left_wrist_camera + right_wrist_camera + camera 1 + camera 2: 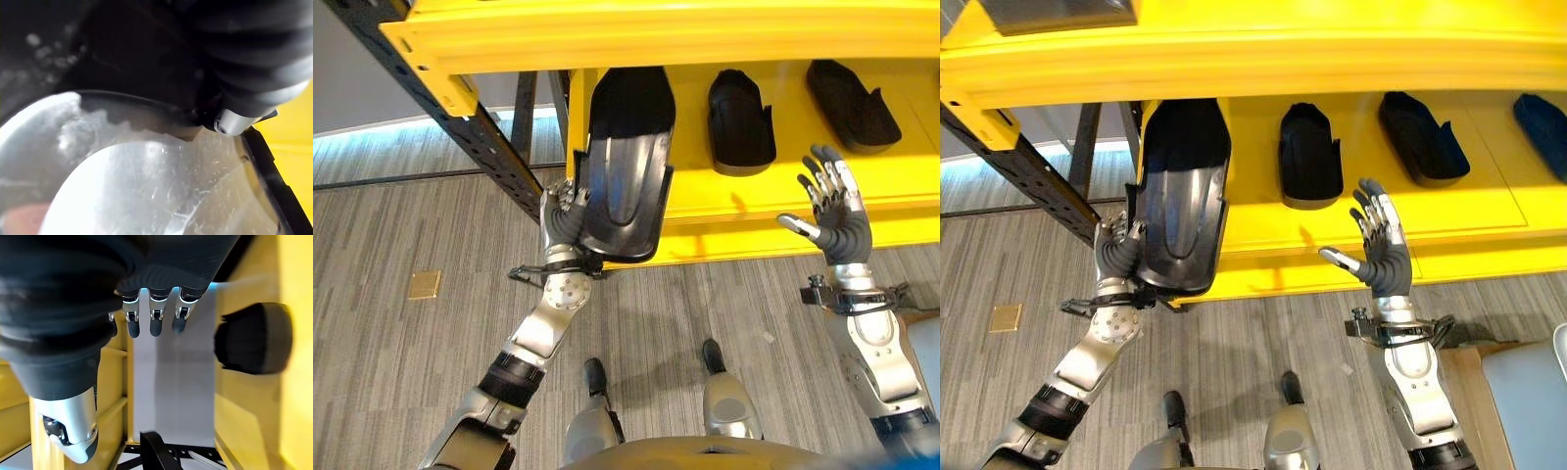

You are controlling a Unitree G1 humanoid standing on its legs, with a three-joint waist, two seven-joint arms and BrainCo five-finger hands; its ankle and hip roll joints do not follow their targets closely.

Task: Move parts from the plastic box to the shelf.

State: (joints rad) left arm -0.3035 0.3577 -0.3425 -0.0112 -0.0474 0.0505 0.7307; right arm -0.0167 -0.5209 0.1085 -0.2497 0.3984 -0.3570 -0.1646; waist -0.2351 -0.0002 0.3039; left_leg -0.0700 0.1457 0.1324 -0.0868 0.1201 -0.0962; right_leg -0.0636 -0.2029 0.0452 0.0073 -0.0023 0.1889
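A large black shell-shaped part (625, 166) with a glossy inner face rests half on the yellow shelf (773, 206), its near end overhanging the front edge. My left hand (564, 217) grips that near end from the left, fingers curled round its rim; the part's shiny inner face (146, 186) shows from close in the left wrist view. Two more black parts (740, 122) (853, 105) lie farther right on the shelf. My right hand (834, 215) hovers open in front of the shelf edge, fingers (154, 316) spread, holding nothing.
The shelf's upper yellow beam (656, 34) overhangs the parts, and a black diagonal frame brace (475, 132) stands at the left. A further dark part (1542, 122) lies at the shelf's far right. A grey-blue bin corner (1528, 401) shows at lower right on the wood-look floor.
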